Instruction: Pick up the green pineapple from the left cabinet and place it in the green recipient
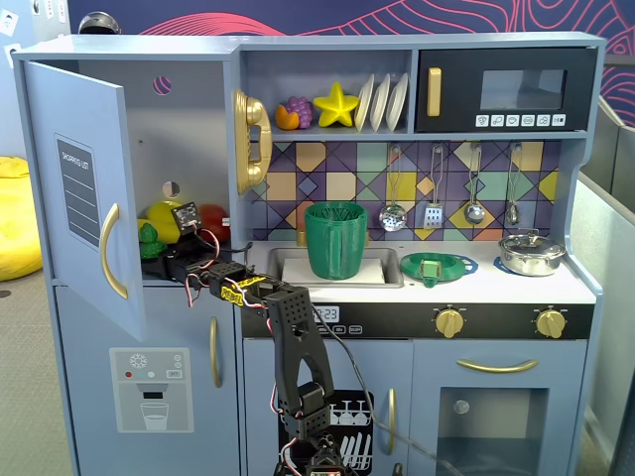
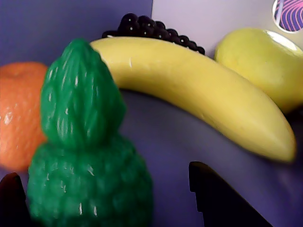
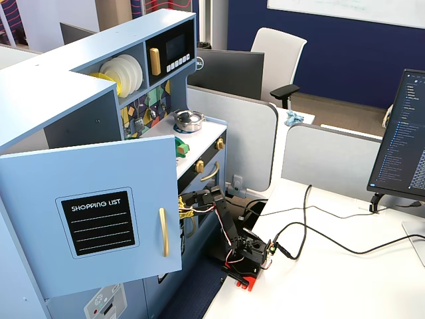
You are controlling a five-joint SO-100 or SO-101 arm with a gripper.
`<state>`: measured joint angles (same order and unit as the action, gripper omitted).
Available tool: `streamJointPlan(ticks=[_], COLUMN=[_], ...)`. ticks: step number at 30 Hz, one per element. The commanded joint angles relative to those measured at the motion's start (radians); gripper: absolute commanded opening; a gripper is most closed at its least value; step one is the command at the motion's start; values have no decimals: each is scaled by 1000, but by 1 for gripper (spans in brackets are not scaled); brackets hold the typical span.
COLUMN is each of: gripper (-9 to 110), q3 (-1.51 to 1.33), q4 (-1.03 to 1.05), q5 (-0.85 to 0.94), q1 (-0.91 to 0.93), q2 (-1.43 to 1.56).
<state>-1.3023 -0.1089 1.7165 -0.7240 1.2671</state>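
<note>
We see the green pineapple [image 2: 85, 161] standing upright on the purple-grey surface [image 2: 175, 142] inside the left cabinet [image 1: 189, 129], whose door [image 1: 84, 188] is swung wide open. In the wrist view the pineapple fills the lower left of the picture, leafy top up. The two dark fingertips of the tool [image 2: 106, 198] show at the bottom edge: one at the far left corner, just beside the pineapple's base, the other well to the right of it with bare surface between. So we read the tool as spread apart, with the pineapple's body sitting between the two tips, nearer the left one; we cannot tell whether that tip touches the fruit.

Behind the pineapple lies a yellow banana [image 2: 199, 90], slanting down to the right. An orange fruit [image 2: 19, 113] sits to the pineapple's left, a dark bunch of grapes [image 2: 151, 29] peeks over the banana, and a pale yellow-green fruit [image 2: 265, 66] rests at the right.

In a fixed view the arm [image 1: 288, 327] reaches leftward into the open cabinet, and the pineapple [image 1: 149, 241] shows at the compartment's front left. The green recipient [image 1: 335, 240] stands upright in the sink [image 1: 382, 270], well apart from the cabinet.
</note>
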Motion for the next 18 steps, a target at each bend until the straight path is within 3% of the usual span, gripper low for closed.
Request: streamJointPlan(ticks=[1,3,5,12,18], gripper=[37,24,2,0,0], q3=[189,225,232,104,-179], q4=[35,57,77,75,-25], q5=[-23,-14,8,187,365], q1=[3,0,-8,-18,-43], q2=[-38,-58,-57,67,385])
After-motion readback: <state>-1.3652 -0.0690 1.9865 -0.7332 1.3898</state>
